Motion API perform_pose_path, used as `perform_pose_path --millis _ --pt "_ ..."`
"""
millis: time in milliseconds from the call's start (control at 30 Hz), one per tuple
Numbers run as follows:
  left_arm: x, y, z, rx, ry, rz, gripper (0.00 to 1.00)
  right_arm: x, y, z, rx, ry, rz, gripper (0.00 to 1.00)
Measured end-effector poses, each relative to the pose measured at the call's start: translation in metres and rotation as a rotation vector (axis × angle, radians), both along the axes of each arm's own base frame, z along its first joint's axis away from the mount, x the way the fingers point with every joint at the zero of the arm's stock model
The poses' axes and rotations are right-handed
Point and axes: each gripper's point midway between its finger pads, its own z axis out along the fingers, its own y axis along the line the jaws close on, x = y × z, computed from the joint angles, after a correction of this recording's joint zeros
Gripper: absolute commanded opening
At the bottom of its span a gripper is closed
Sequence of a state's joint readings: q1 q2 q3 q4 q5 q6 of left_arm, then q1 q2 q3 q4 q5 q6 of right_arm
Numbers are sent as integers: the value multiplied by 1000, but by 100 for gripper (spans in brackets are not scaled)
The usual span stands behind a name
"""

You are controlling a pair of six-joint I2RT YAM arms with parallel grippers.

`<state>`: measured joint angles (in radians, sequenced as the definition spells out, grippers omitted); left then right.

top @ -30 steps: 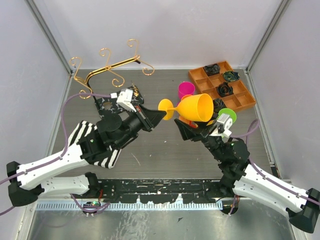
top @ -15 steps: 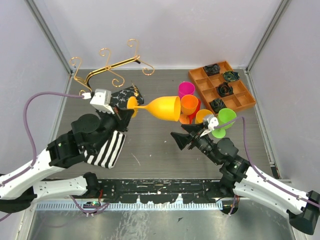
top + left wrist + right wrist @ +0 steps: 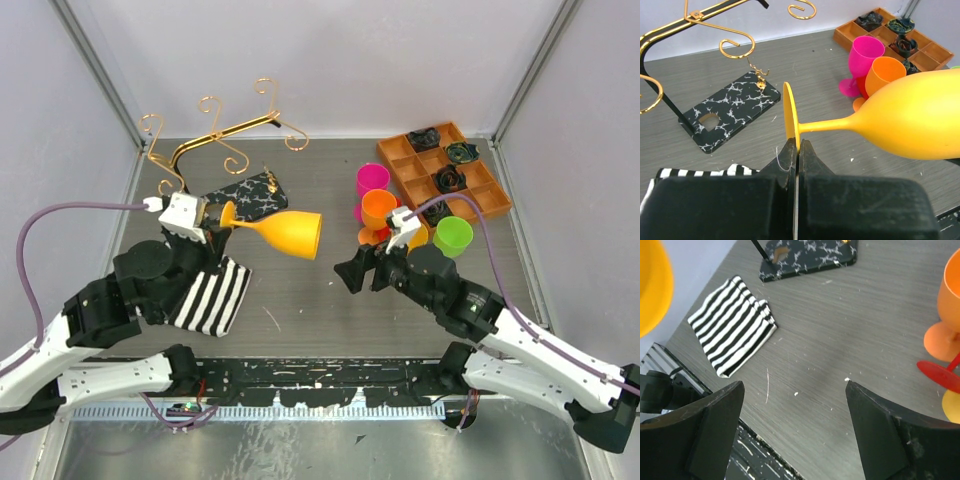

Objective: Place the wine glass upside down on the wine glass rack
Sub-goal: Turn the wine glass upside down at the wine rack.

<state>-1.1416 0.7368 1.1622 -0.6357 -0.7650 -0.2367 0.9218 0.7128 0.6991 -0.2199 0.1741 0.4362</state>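
Note:
A yellow-orange wine glass (image 3: pixel 287 232) lies sideways in the air, bowl to the right. My left gripper (image 3: pixel 222 222) is shut on the edge of its round foot (image 3: pixel 788 117), and the bowl (image 3: pixel 912 122) fills the right of the left wrist view. The wine glass rack stands behind and to the left: gold bar and scroll hooks (image 3: pixel 215 135) over a marbled black-and-white base (image 3: pixel 247 195). That base (image 3: pixel 730 107) lies just beyond the glass's foot. My right gripper (image 3: pixel 350 272) is open and empty over bare table (image 3: pixel 795 385), right of the glass.
A striped black-and-white cloth (image 3: pixel 212 295) lies under the left arm. Pink (image 3: pixel 372 180) and orange (image 3: pixel 379 210) glasses and a green cup (image 3: pixel 453 236) cluster at mid right. An orange compartment tray (image 3: pixel 470 195) sits at the back right corner.
The right gripper has let go of the bowl, opened wide and drawn back. The left arm has carried the glass leftward by its foot, closer to the rack.

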Motion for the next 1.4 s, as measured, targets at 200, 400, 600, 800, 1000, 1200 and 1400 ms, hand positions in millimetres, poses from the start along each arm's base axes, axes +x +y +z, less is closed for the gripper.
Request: perform_pose_path --millis 200,400,600,800,1000,1200,1400 --pt "-5 8 0 44 -21 -30 0 -7 2 -18 -108 190 -8 100" --pt "-3 -8 -21 166 20 -85 0 -18 0 -51 -219 306 16 100" --pt "-2 -12 -27 237 8 -115 0 -14 -27 -52 -307 277 -66 100" --pt "3 -11 -28 302 -14 -107 0 -5 -60 -2 -303 144 -174 100" --pt "15 -34 -51 464 14 -137 0 -3 -79 56 -223 14 -226 100" --pt "20 -62 -64 559 20 -215 0 -10 -65 71 -166 -33 -131 100" --pt "12 -83 -56 538 -26 -321 0 -20 -35 55 -141 -3 14 100"
